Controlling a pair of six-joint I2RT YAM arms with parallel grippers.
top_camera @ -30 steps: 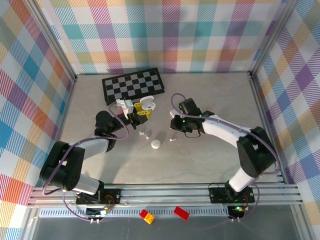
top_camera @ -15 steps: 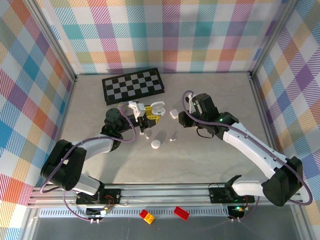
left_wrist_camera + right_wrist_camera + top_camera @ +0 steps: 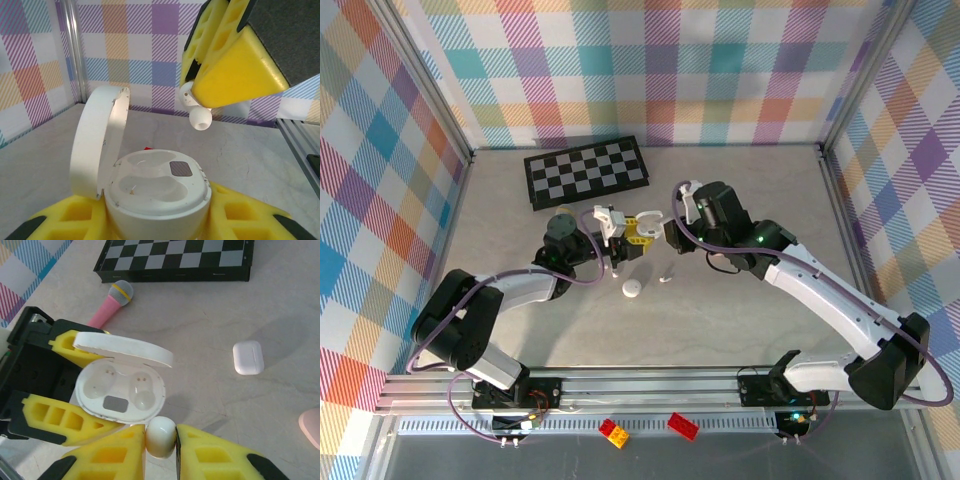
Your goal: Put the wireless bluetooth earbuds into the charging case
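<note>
**A:** What is the state of the right gripper (image 3: 161, 449)?

**B:** It is closed narrow on one earbud (image 3: 160, 434), pinched at the rounded body, just above the front edge of the charging case (image 3: 157, 190). The left gripper (image 3: 107, 387) clamps that case. The lid is open and both wells are empty.

**A:** How will it handle?

**B:** It looks light, rigid and glossy, so probably slippery. Grip the body and leave the tip free.

**A:** Any markings?

**B:** None legible. There is only a blank grey patch on the case face.

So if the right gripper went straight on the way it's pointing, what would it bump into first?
Most likely the open white charging case, just ahead of the earbud pinched in its jaws. The case sits slightly off-centre, so it might only graze the rim.
</note>
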